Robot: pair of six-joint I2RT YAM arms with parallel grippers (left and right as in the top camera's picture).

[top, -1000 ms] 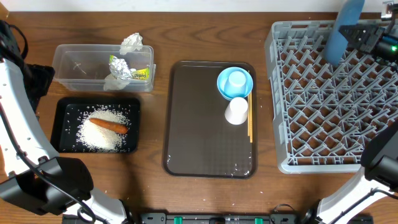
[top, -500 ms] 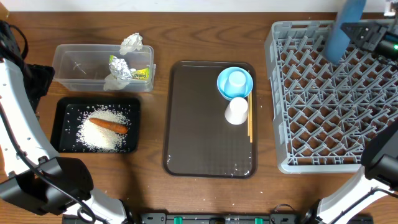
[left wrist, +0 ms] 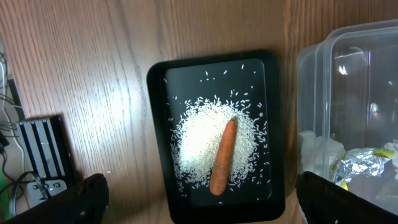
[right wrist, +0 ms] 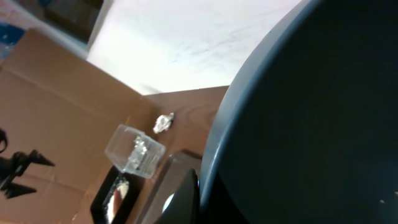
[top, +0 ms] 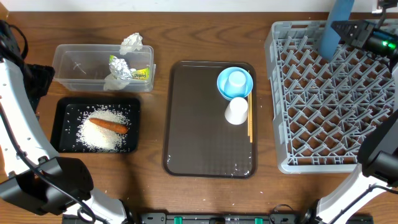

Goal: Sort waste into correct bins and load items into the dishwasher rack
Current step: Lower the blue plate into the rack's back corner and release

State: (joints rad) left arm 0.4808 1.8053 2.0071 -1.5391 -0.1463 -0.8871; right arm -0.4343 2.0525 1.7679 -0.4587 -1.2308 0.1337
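Grey plastic rack [top: 311, 165], wood-grain table [top: 205, 37]

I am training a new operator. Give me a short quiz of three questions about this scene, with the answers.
1. Fill in: the right fingers hold a blue ____ over the rack.
2. True or false: the carrot lies on rice in the black tray.
3. The foil wrapper is in: A. the black tray, B. the clear tub, C. the rack.
Key: 1 plate; 2 true; 3 B.
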